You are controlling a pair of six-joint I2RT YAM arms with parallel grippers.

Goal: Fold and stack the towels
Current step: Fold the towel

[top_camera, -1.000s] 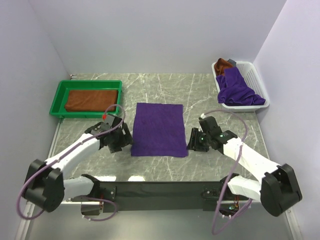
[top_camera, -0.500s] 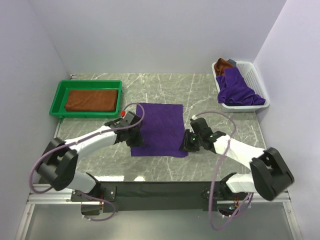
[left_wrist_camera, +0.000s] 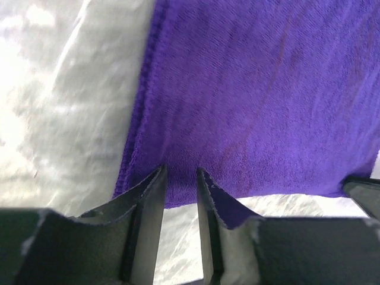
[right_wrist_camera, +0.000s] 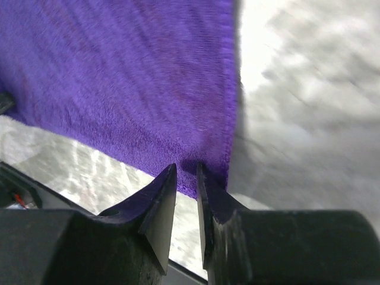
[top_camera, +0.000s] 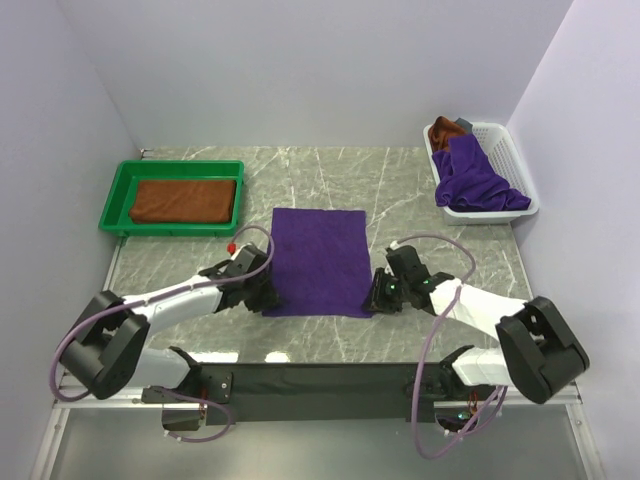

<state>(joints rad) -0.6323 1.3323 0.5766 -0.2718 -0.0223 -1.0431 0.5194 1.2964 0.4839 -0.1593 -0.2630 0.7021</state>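
A purple towel lies flat in the middle of the table, long side running away from me. My left gripper sits at its near left corner. In the left wrist view the jaws stand slightly open over the towel's near hem. My right gripper is at the near right corner, and its jaws are closed down on the towel's hem just inside that corner. A folded rust-brown towel lies in the green tray. Another purple towel and a brown one are heaped in the white basket.
The green tray stands at the back left and the white basket at the back right against the wall. A small grey item rests at the basket's far end. A black strip runs along the near table edge between the arm bases.
Both grippers moved inward from beside the towel to its near corners, and their jaws closed from wide to narrow at the hem. The towel has stayed flat.
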